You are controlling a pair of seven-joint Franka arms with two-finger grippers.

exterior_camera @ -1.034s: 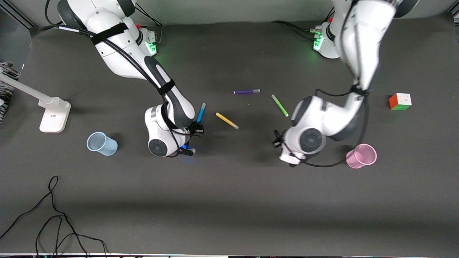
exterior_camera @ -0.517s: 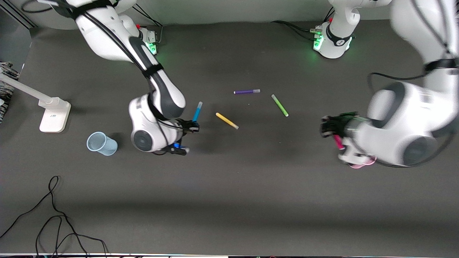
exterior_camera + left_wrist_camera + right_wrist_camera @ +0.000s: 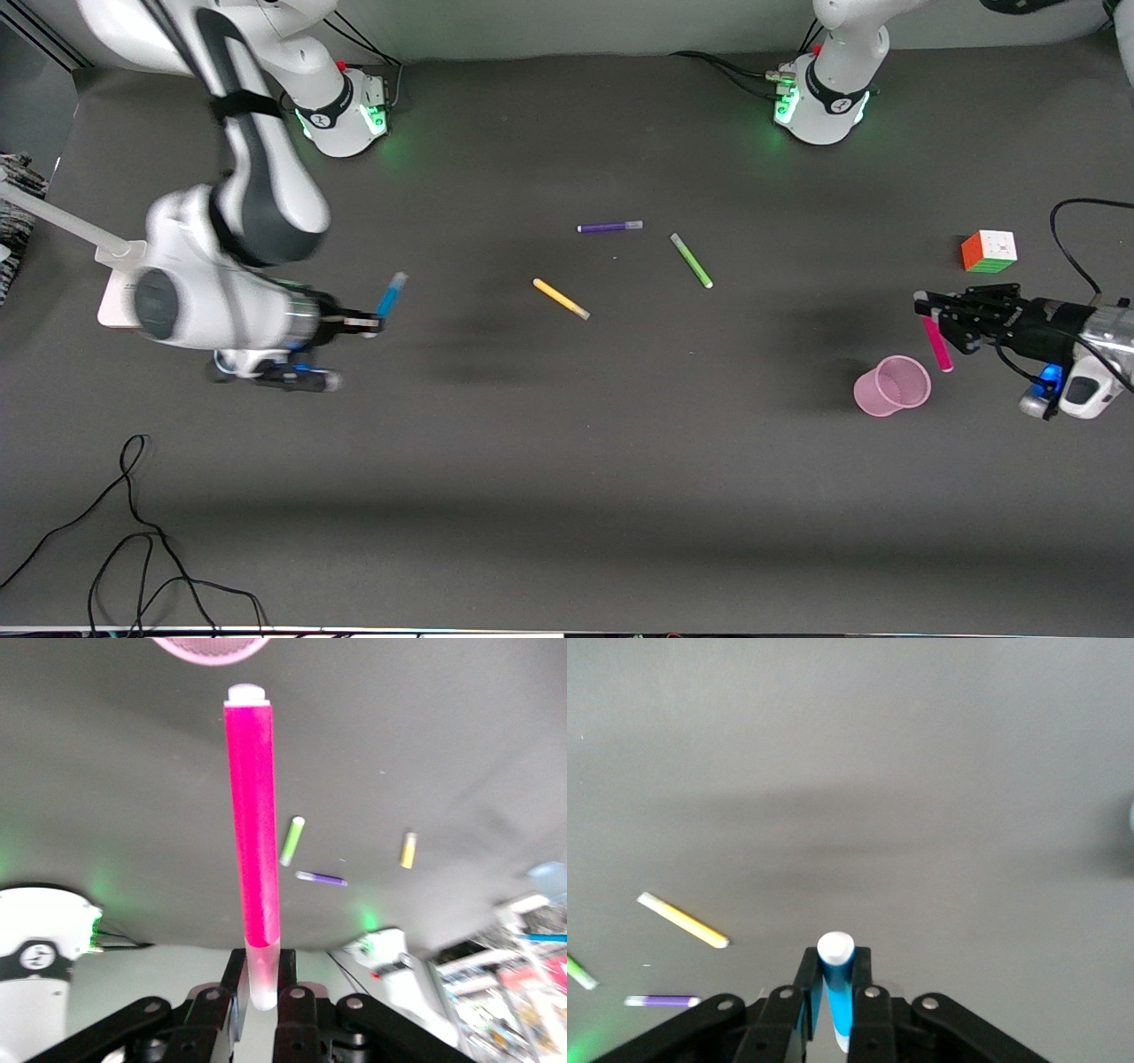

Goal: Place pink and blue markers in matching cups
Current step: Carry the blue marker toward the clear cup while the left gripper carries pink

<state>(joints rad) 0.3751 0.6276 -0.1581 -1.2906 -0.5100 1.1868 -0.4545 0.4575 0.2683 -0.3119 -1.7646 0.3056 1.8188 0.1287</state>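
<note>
My left gripper is shut on the pale cap end of the pink marker and holds it in the air beside the pink cup. In the left wrist view the pink marker sticks out of the gripper toward the cup's rim. My right gripper is shut on the blue marker and holds it above the table near the right arm's end. In the right wrist view the blue marker sits between the shut fingers. The blue cup is hidden in the front view by the right arm.
A purple marker, a green marker and a yellow marker lie mid-table. A colour cube sits near the left gripper. A white lamp base and loose black cables are toward the right arm's end.
The right arm has carried the blue marker toward its end of the table, still short of the blue cup's spot. The left arm has carried the pink marker to the pink cup, which now shows fully.
</note>
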